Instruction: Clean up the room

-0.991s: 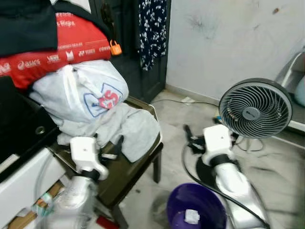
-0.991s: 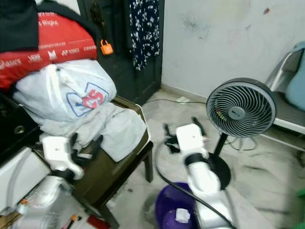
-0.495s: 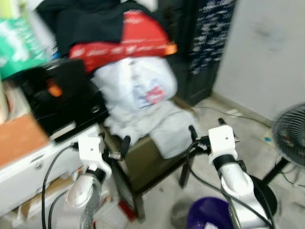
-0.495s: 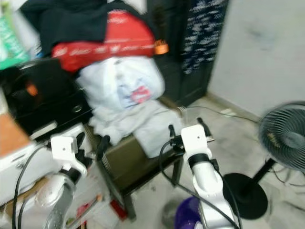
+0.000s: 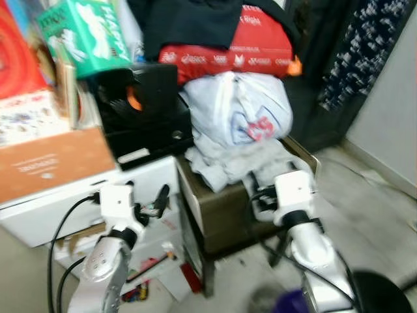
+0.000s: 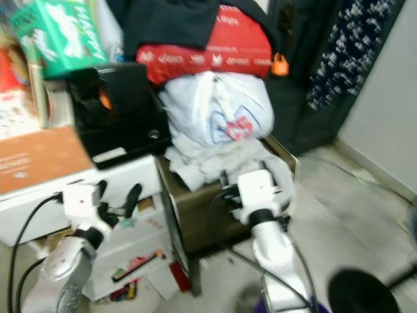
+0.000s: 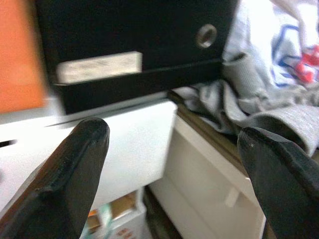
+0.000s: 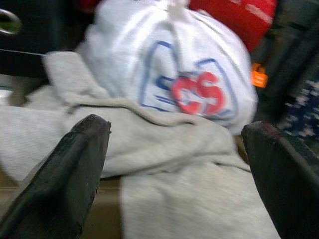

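Grey garment (image 5: 229, 164) and white bag (image 5: 238, 114) crowd a brown chair (image 5: 225, 215).

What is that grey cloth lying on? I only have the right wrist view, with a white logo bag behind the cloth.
Observer: The grey cloth lies on a brown stool.
Operator: What sits above the white bag?
Observer: A red bag with white lettering, with dark clothing over it.
Operator: Where is the left tool?
Observer: The left tool is open, raised before a white cabinet beside the stool.
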Tool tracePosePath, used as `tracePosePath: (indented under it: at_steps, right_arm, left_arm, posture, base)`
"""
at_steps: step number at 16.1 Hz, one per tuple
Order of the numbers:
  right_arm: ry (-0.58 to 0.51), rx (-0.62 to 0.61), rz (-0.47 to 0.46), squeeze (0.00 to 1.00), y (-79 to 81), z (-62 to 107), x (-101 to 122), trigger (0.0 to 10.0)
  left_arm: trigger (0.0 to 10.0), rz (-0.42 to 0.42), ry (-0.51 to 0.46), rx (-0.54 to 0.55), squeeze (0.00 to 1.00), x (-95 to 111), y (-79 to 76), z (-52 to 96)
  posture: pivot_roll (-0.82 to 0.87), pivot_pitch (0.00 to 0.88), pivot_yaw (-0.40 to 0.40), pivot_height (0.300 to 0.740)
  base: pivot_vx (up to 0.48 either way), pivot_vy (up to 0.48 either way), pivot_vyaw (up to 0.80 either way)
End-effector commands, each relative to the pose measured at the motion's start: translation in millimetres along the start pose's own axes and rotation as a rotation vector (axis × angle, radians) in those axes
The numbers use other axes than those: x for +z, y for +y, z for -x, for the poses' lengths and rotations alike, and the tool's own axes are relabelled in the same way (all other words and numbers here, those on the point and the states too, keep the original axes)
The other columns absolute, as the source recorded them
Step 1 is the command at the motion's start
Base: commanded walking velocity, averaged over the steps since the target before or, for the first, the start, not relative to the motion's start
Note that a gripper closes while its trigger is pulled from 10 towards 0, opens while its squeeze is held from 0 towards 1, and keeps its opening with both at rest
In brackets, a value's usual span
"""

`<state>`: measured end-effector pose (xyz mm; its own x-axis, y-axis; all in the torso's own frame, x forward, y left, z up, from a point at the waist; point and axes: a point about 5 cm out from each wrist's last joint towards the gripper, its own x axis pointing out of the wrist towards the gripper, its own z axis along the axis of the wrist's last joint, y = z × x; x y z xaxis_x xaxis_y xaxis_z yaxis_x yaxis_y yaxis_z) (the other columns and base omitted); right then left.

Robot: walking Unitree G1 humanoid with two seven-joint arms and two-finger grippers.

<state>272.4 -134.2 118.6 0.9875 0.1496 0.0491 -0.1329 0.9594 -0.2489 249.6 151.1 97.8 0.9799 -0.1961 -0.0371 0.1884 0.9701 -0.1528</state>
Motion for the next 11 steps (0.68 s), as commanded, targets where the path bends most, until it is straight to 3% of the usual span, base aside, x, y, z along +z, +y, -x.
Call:
tracePosePath:
  at_steps: [1, 8, 11]
  right_arm:
    - [0.003, -0.018, 0.008, 0.00, -6.4, 0.1, -0.7, 10.0]
    - [0.006, -0.022, 0.005, 0.00, -7.0, 0.1, -1.7, 10.0]
    - [0.011, -0.027, -0.006, 0.00, -6.9, 0.0, -3.0, 10.0]
  left_arm:
    - [10.0, -0.005, 0.002, -0.011, 0.00, -0.8, -3.6, -0.5]
    - [10.0, -0.011, 0.014, -0.038, 0.00, -1.8, -6.3, -1.6]
    - [10.0, -0.019, 0.025, -0.049, 0.00, -2.8, -7.4, -0.8]
  posture:
    - [-0.14, 0.000, 0.012, 0.740]
    - [-0.15, 0.000, 0.012, 0.740]
    - [-0.15, 0.000, 0.012, 0.740]
  base:
    - [0.000, 0.000, 0.80]
    - [0.000, 0.000, 0.80]
    - [0.000, 0.000, 0.00]
